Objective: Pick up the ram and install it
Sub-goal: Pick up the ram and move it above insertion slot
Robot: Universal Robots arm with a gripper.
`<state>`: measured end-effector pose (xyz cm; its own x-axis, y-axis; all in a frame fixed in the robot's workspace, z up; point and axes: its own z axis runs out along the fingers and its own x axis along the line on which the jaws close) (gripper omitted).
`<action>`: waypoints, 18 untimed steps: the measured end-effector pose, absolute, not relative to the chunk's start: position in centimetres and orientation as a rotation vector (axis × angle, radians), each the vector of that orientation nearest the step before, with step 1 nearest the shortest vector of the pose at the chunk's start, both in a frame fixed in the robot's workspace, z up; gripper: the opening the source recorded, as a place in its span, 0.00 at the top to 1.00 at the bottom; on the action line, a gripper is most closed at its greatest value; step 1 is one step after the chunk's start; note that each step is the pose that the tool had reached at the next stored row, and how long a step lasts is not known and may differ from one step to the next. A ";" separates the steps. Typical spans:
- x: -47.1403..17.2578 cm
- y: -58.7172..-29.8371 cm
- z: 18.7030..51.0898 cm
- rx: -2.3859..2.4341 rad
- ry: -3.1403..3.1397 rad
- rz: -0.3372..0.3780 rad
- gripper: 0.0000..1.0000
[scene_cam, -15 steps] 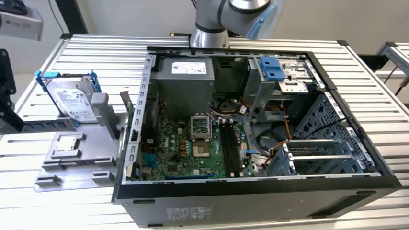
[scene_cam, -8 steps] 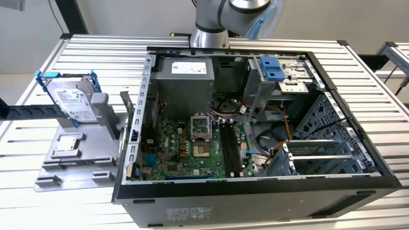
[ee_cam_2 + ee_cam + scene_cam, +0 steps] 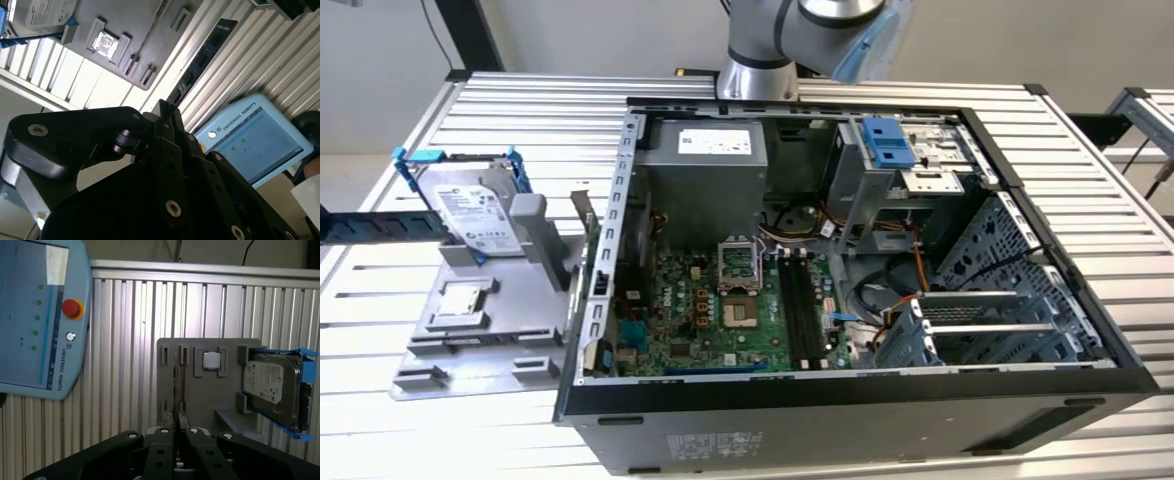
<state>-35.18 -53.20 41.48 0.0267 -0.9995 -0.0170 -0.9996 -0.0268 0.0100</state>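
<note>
The computer case (image 3: 854, 330) lies open on the slatted counter (image 3: 520, 110), its green motherboard (image 3: 707, 300) facing up. The arm (image 3: 767, 45) rises at the counter's far edge, behind the case.

A gray fixture plate (image 3: 200, 400) rests on the counter beside the case, towards the counter edge at the exterior view's left. On this plate:
- Another ram (image 3: 175, 385) stands on its long edge in a slot between pairs of gray clips. In the first wrist view it shows edge-on as a thin dark line.
- A square processor chip (image 3: 211, 360) sits in a recess just beside that ram.
- A silver hard drive (image 3: 272, 387) in a blue frame stands on the far side of the chip from that ram.

The gripper (image 3: 178, 416) is clear of the plate and touches only the ram it holds. Its jaws are closed on the ram. In the first wrist view the jaws line up with the ram's edge. The ram is already picked up.

A pale blue teach pendant (image 3: 35, 315) lies on the counter, well apart from the plate.
</note>
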 end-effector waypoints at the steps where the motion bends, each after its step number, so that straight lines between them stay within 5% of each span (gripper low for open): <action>1: -35.0 -53.2 41.5 -2.248 2.189 0.030 1.00; 18: -27.5 -53.2 41.5 -2.248 2.189 0.032 1.00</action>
